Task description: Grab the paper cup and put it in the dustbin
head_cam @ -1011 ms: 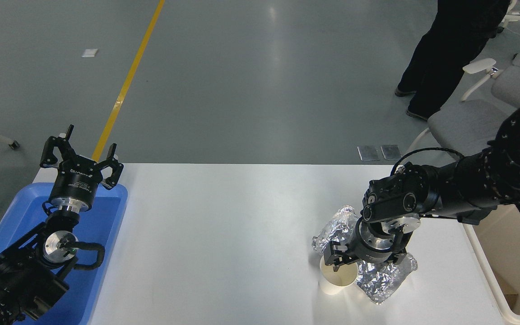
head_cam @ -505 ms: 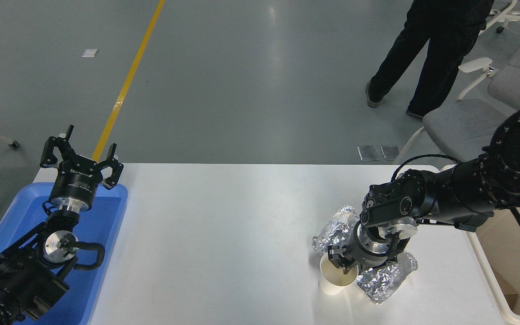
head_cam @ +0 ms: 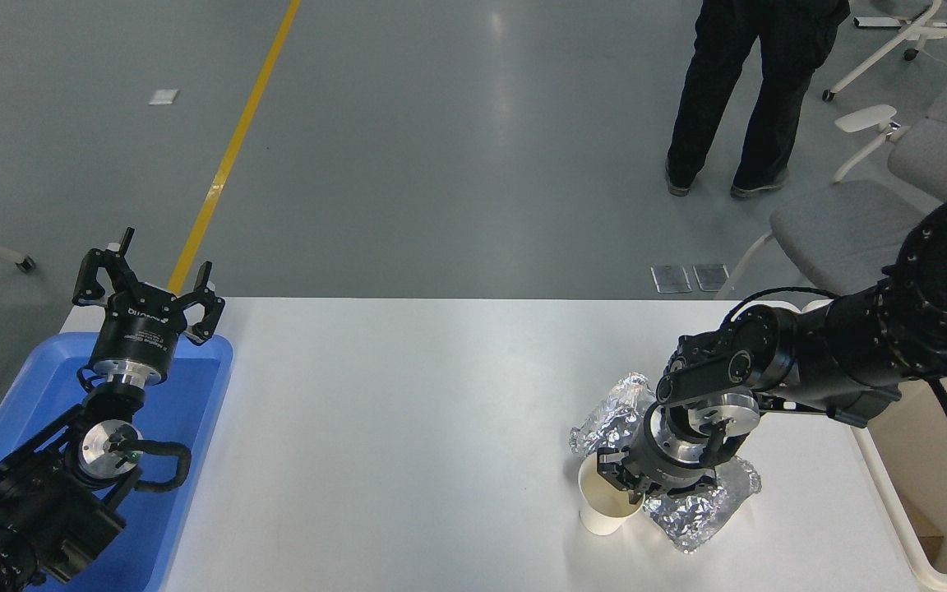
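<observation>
White table [head_cam: 408, 427] carries the paper cup [head_cam: 605, 503] upright against crinkled foil [head_cam: 699, 514], my right tool [head_cam: 623, 485] clamped on its far rim, so next I judge a lift toward the dustbin [head_cam: 893, 510]; left tool [head_cam: 145, 284] parked apart.

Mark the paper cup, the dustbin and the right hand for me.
paper cup [head_cam: 601, 520]: head view, on its white outer wall.
dustbin [head_cam: 893, 514]: head view, on its rounded left rim at the table's right edge.
right hand [head_cam: 628, 485]: head view, between its fingertips at the cup's rim.
</observation>
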{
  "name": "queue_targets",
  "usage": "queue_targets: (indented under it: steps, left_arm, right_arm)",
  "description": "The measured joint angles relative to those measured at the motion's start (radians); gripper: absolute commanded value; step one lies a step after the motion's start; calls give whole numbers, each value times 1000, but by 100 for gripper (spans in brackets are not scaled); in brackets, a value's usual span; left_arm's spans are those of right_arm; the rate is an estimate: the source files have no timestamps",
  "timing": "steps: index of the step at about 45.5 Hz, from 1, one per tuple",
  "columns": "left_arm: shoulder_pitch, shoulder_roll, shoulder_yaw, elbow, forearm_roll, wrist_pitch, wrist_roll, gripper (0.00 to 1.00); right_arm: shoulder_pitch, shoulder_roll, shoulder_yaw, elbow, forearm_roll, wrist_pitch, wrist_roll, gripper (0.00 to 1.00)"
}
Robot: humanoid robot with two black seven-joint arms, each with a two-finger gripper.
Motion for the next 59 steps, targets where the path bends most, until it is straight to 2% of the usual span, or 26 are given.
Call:
queue_targets:
  steps: [7, 14, 21, 36, 59]
  left_arm:
    - [0, 0, 0, 0, 0, 0, 0, 99]
    - [0, 0, 0, 0, 0, 0, 0, 99]
    - [0, 0, 0, -1, 0, 0, 0, 99]
    - [0, 0, 0, 0, 0, 0, 0, 99]
    - [0, 0, 0, 0, 0, 0, 0, 99]
  right_arm:
    - [50, -32, 8, 7, 21, 121, 3, 0]
    - [159, -100, 16, 19, 79, 304, 7, 0]
    - [291, -175, 16, 54, 122, 402, 9, 0]
    - [596, -277, -38, 151, 169, 473, 10, 0]
    - [822, -306, -155, 176, 201, 489, 10, 0]
